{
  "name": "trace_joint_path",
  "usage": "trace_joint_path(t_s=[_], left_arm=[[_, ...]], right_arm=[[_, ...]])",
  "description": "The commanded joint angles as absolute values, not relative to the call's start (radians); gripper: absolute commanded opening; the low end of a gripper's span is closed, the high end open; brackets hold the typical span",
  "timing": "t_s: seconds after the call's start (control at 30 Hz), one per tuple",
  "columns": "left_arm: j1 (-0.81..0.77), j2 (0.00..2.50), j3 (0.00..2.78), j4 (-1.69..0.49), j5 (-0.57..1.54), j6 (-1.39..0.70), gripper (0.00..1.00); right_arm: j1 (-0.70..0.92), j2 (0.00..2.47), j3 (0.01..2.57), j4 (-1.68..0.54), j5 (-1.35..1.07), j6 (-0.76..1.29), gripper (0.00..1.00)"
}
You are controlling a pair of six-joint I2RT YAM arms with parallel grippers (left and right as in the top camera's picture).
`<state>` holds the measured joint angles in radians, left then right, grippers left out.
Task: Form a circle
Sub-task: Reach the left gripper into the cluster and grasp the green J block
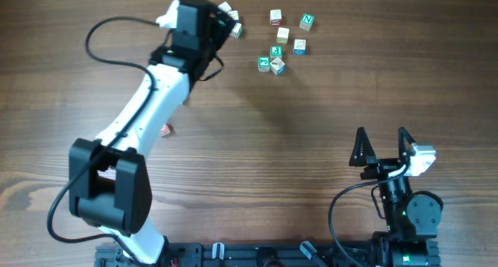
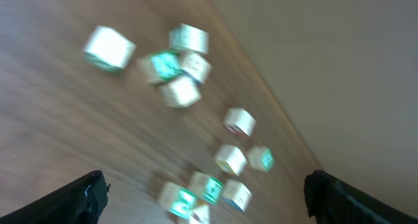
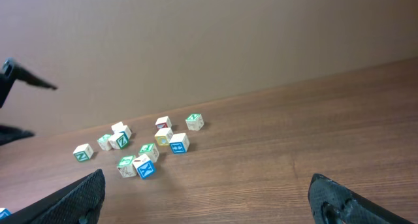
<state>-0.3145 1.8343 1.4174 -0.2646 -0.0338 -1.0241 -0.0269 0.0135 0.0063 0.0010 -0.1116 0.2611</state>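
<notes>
Left gripper (image 2: 209, 208): your jaws stand wide, one dark fingertip at each lower corner of the left wrist view, and they hold nothing.

Letter cubes (image 2: 238, 121): they lie directly ahead of these fingers. One knot sits just beyond the tips and a second knot lies farther out. Blur hides the letters, so the faces read mostly as green or white.

Near cubes (image 1: 233, 19): seen from overhead, about three sit right at the left gripper's tips. You cannot tell whether they touch the fingers or lie just beside them.

Main scatter (image 1: 282, 34): seven cubes lie loose on the wooden table (image 1: 311, 142), near the left gripper and off to its right side. Their faces are green, blue, red, yellow and white.

Right gripper (image 1: 381, 142): your jaws are spread wide here too, and empty. The cubes lie well apart from it, far ahead and to its left.

Stray piece (image 1: 165, 129): it is small, with a red face, and lies beside the left arm, well behind the left gripper. It is possibly another cube but too small to tell.
</notes>
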Motion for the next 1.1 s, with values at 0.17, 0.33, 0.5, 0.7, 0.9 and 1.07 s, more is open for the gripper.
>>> trace_joint_path(t_s=[0.17,0.33,0.5,0.7,0.9,1.07], left_arm=[[-0.386,2.082,1.422,-0.086,0.071,-0.672,1.00],[-0.390,2.167,1.422,-0.049,0.070,-0.381,0.99],[-0.409,2.192,1.422,-0.025,0.070,-0.259,1.00],[-0.442,2.241,1.422,-0.039,0.070,-0.238,1.00],[-0.439,2.255,1.422,-0.144,-0.115,-0.247,0.89],[-0.440,2.250,1.422,-0.200,-0.117,-0.281,0.70]], right_arm=[[-0.023,0.007,0.005,0.006,-0.105,0.269,1.00],[-0.023,0.007,0.005,0.006,-0.105,0.269,1.00],[-0.023,0.007,0.005,0.006,-0.105,0.269,1.00],[-0.023,0.007,0.005,0.006,-0.105,0.270,1.00],[-0.023,0.007,0.005,0.006,-0.105,0.269,1.00],[-0.023,0.007,0.005,0.006,-0.105,0.269,1.00]])
